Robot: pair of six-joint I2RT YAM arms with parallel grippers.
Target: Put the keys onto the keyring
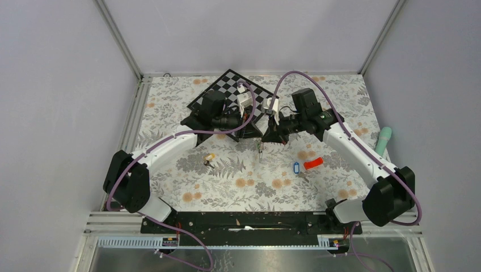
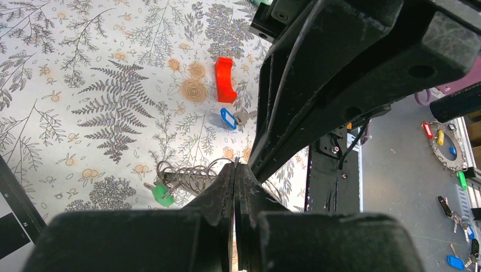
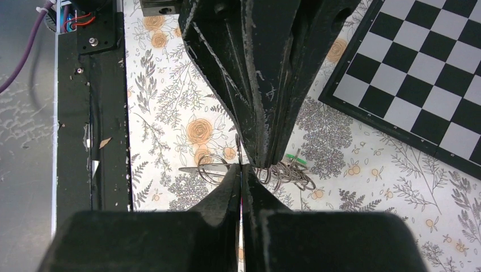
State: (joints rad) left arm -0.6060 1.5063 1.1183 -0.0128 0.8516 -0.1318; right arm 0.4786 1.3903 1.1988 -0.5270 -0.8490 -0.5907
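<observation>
Left gripper (image 2: pixel 235 166) and right gripper (image 3: pixel 240 168) tip to tip, keyring (image 2: pixel 190 174) hanging at the junction
Left jaws pinched shut on its wire loops, green key (image 2: pixel 163 194) dangling beneath; right jaws closed at the same loops, hold unclear

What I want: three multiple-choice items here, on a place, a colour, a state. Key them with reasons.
1. The checkerboard lies at: A) the table's far side; B) the arm bases; C) the right wall.
2. The key tag beside the red piece is: A) yellow; B) green; C) blue.
3. The left gripper and right gripper are: A) both open; B) both shut; C) one open.
1A, beyond both grippers; 2C, blue beside red; 3B, fingertips meet in both wrist views.
</observation>
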